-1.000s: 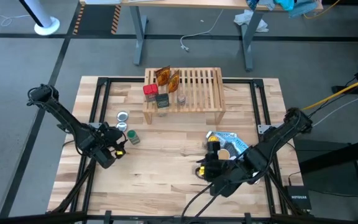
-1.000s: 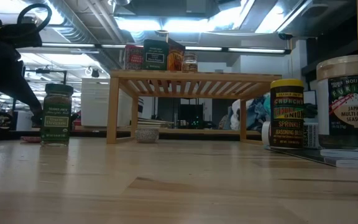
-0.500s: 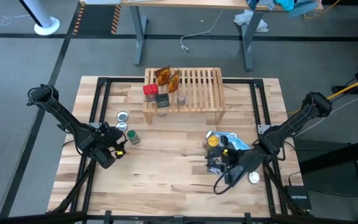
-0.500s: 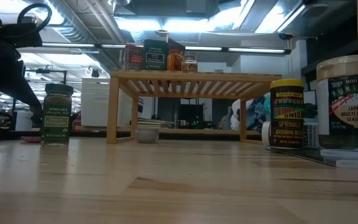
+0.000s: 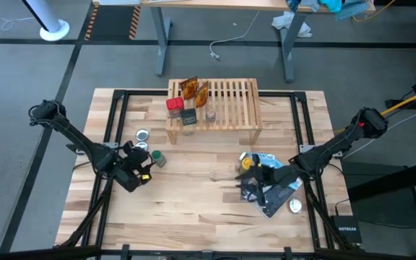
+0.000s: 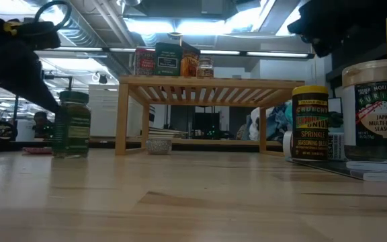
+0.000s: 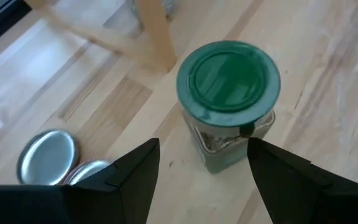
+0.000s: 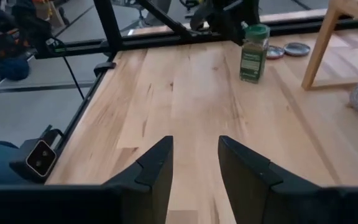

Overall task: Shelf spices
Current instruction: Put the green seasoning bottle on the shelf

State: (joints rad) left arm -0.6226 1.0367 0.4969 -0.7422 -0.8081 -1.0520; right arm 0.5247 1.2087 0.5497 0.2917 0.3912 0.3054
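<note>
Left tool (image 5: 149, 165), fingers apart, flanks the green-capped jar (image 5: 157, 157) standing on the desk (image 5: 193, 209) near the shelf (image 5: 222, 105); right tool (image 8: 194, 165), fingers apart, holds nothing

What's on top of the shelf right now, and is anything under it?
On the shelf: a red-capped jar, dark tin, small clear jar and orange packets. Underneath, a small round dish; the slats hide it from above.

Left gripper (image 5: 148, 169) now edged in around the green-capped jar (image 5: 157, 158), right gripper (image 5: 245, 189) turned and lowered, seemingly empty, closer to the yellow-capped jar (image 5: 247, 164).
</note>
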